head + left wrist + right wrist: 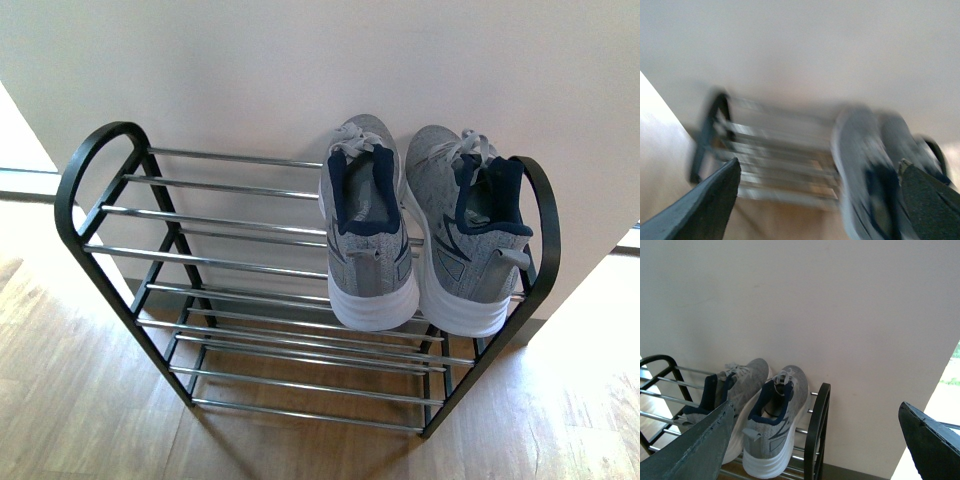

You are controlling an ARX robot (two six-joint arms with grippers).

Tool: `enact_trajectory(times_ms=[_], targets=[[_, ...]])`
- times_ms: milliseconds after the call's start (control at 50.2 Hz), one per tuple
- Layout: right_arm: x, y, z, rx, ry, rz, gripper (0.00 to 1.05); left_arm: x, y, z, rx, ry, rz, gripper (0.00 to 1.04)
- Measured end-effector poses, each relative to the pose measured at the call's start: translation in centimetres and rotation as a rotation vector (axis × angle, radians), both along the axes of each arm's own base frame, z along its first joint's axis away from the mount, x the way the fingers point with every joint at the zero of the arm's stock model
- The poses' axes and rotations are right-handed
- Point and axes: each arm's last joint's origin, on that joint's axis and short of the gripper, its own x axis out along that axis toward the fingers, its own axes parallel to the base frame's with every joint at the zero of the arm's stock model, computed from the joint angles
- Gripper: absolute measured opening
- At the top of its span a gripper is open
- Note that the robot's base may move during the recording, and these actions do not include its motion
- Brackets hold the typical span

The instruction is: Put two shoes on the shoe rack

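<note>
Two grey knit shoes with navy collars and white soles rest side by side, toes to the wall, on the top tier at the right end of the shoe rack (105, 168): the left shoe (365, 225) and the right shoe (465, 230). The rack is a black frame with chrome bars. Neither arm shows in the front view. In the blurred left wrist view my left gripper (817, 187) is open, back from the rack (707, 135) and shoes (860, 160). My right gripper (815, 432) is open, apart from the shoes (775, 425) and the rack's right loop end (817, 430).
A pale wall (300, 70) stands directly behind the rack. Wooden floor (80, 410) lies in front and to both sides. The rack's left half and lower tiers (300, 350) hold nothing. Bright daylight shows past the wall's right edge (950, 380).
</note>
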Motion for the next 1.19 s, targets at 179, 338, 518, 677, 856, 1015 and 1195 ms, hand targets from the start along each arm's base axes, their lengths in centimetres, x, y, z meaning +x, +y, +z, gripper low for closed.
enact_trajectory(times_ms=[179,338,518,677,856,1015,1195], targets=[[0.0,0.0,0.0,0.0,0.0,0.0,0.96,-2.9,2.3,-2.3,0.159,-0.458,0.148,0.62],[0.0,0.0,0.0,0.0,0.0,0.0,0.96,-5.5,4.1,-4.2,0.19,-0.531,0.157,0.39],[0.0,0.0,0.0,0.0,0.0,0.0,0.96,-8.0,5.6,-6.4,0.211,-0.518,0.156,0.12],[0.0,0.0,0.0,0.0,0.0,0.0,0.96,-9.7,6.4,-7.6,0.215,-0.516,0.148,0.01],[0.0,0.0,0.0,0.0,0.0,0.0,0.96,-11.5,7.2,-8.7,0.219,-0.518,0.157,0.01],[0.0,0.0,0.0,0.0,0.0,0.0,0.96,-12.8,7.6,-9.4,0.218,-0.52,0.153,0.01],[0.0,0.0,0.0,0.0,0.0,0.0,0.96,-14.3,8.9,-10.2,0.22,-0.517,0.159,0.01]])
